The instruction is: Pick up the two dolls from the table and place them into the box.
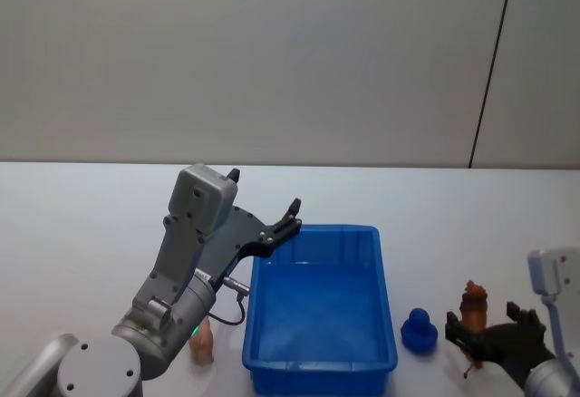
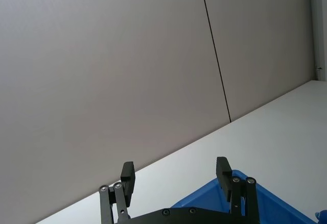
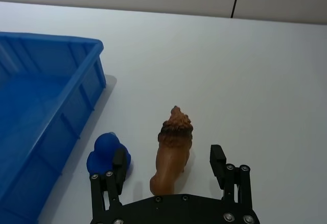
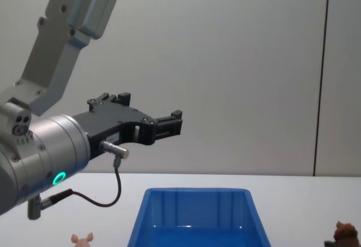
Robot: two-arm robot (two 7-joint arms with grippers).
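Note:
The brown doll (image 3: 172,150) stands upright on the white table (image 1: 82,225), right of the blue box (image 1: 385,270). My right gripper (image 3: 169,161) is open, one finger on each side of it and a gap to both. The head view has that brown doll (image 1: 472,303) and right gripper (image 1: 483,324) at the lower right. The pink doll (image 1: 201,343) stands left of the box, partly behind my left arm; the chest view catches its pointed ears (image 4: 83,239). My left gripper (image 1: 264,189) is open and empty, raised above the box's far left corner.
A small dark blue toy (image 1: 420,331) sits between the box and the brown doll, close to my right gripper's finger (image 3: 120,163). A grey wall with a dark vertical seam (image 1: 489,71) rises behind the table.

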